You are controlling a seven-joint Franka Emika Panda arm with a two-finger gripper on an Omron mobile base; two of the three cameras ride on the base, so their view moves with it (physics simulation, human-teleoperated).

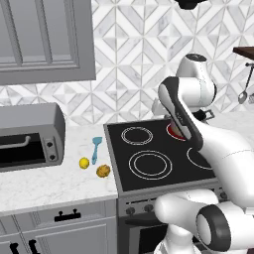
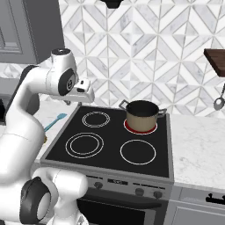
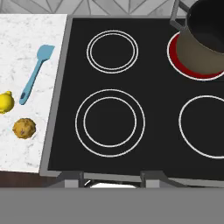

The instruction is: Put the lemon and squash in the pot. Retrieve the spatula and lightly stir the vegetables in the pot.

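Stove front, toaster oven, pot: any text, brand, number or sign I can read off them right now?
None readable.
Stove front panel: a small dark strip between the knobs, too blurred to read.
Toaster oven: plain knobs, no markings visible.
Pot: plain beige outside, no label.

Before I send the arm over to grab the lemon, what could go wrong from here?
The lemon lies close beside the squash and the spatula handle on the counter, so a grasp could nudge either; being round, it may roll. The pot sits on a burner glowing red, so dropping things in means reaching over heat. The gripper's state is unclear.
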